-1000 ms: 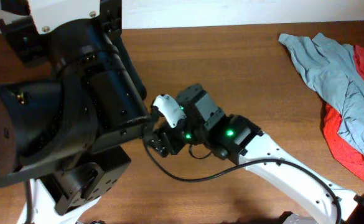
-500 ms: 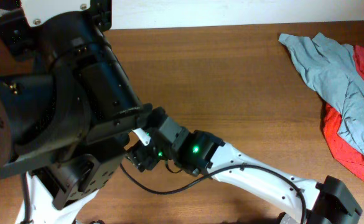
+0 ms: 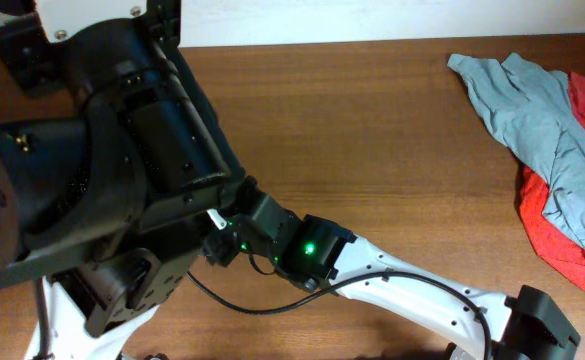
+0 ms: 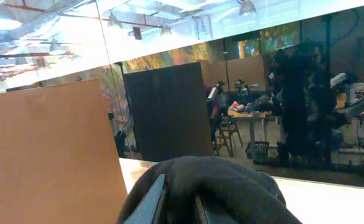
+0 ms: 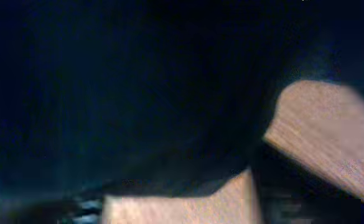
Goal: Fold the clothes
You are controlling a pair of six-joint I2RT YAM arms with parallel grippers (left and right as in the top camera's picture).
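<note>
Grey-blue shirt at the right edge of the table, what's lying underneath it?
A red garment lies under the grey-blue shirt, showing along its right and lower edges. How far the red cloth runs beneath, and anything else there, is covered.

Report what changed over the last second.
The right gripper swept left and back toward the robot's base, ending tucked under the raised left arm. Whether its jaws took hold of anything is hidden. The left arm shifted slightly at first, then held. The grey-blue shirt and the red garment at the right lay unmoved.
</note>
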